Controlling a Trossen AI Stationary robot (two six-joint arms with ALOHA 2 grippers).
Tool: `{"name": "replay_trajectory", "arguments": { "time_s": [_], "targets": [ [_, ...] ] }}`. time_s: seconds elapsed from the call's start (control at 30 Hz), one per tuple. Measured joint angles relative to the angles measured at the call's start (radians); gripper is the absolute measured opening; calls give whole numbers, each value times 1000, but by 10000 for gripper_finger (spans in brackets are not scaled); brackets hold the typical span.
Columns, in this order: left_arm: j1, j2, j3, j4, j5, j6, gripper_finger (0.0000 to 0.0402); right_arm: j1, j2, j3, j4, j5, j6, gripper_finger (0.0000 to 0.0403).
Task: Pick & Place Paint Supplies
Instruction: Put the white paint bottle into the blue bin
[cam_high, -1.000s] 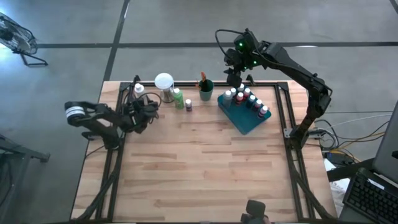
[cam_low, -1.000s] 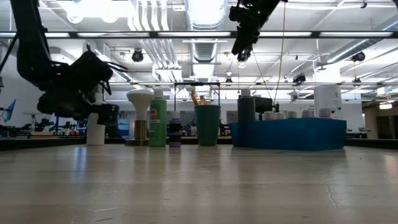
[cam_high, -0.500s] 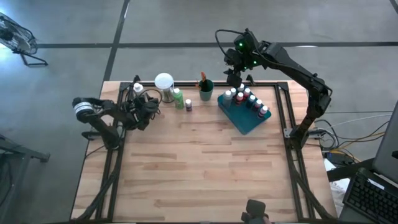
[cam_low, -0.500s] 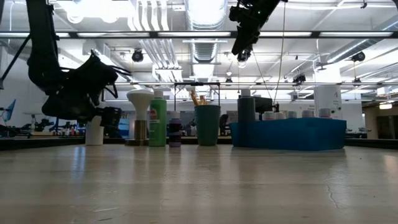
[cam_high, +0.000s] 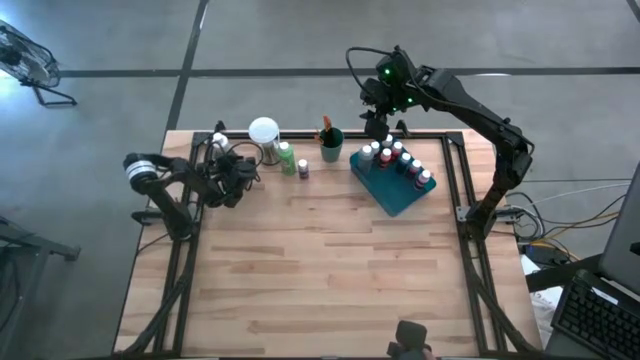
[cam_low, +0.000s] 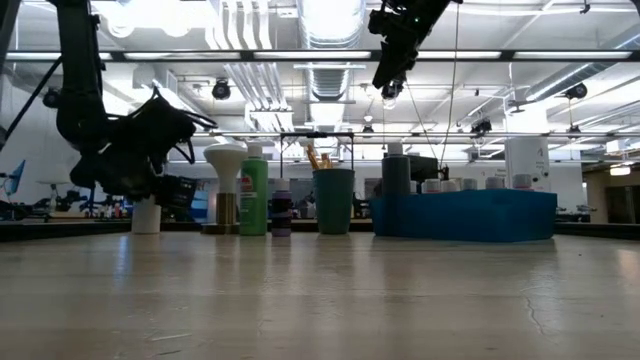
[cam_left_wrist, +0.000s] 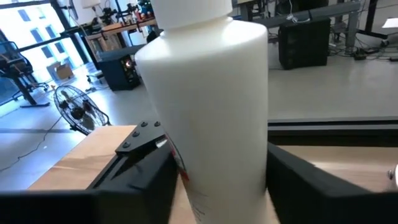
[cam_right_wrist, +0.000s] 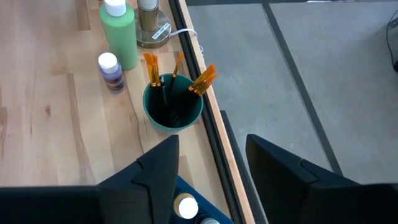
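A white bottle (cam_high: 220, 141) stands upright on its base near the table's far left corner and fills the left wrist view (cam_left_wrist: 211, 93). My left gripper (cam_left_wrist: 221, 163) is open, one finger on each side of the bottle, low over the table (cam_high: 223, 162). My right gripper (cam_right_wrist: 211, 155) is open and empty, high above the far edge (cam_high: 377, 122), to the right of a teal cup of orange-tipped brushes (cam_right_wrist: 173, 102). A green bottle (cam_high: 286, 158) and a small purple bottle (cam_high: 302, 168) stand on the table. Several capped bottles stand in the teal tray (cam_high: 395, 200). My left gripper's fingers (cam_left_wrist: 149, 180) come level from the table's near side and stand close against the two sides of the white bottle's body (cam_left_wrist: 186, 180). I cannot tell whether they touch it. The bottle stands upright on the table.
A round white-topped object on a metal base (cam_high: 264, 132) stands just right of the white bottle. Black frame rails (cam_high: 455, 180) run along the table's edges. The bare wooden top (cam_high: 320, 270) stretches toward the near edge.
My left gripper has moved toward the table's far edge and a little to the right, closing in on the white bottle. The bottle has shifted slightly to the left.
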Motion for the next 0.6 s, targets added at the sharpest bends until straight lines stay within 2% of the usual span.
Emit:
{"name": "replay_trajectory", "arguments": {
  "time_s": [0.1, 0.37, 0.6],
  "targets": [
    [0, -7, 0, 1, 19, 5, 173, 0, 0, 0, 1, 0, 0, 172],
    [-6, -17, 2, 10, 91, 31, 173, 0, 0, 0, 0, 0, 0, 153],
    [-74, -74, -8, 0, 181, 88, 173, 0, 0, 0, -7, 0, 0, 135]
  ]
}}
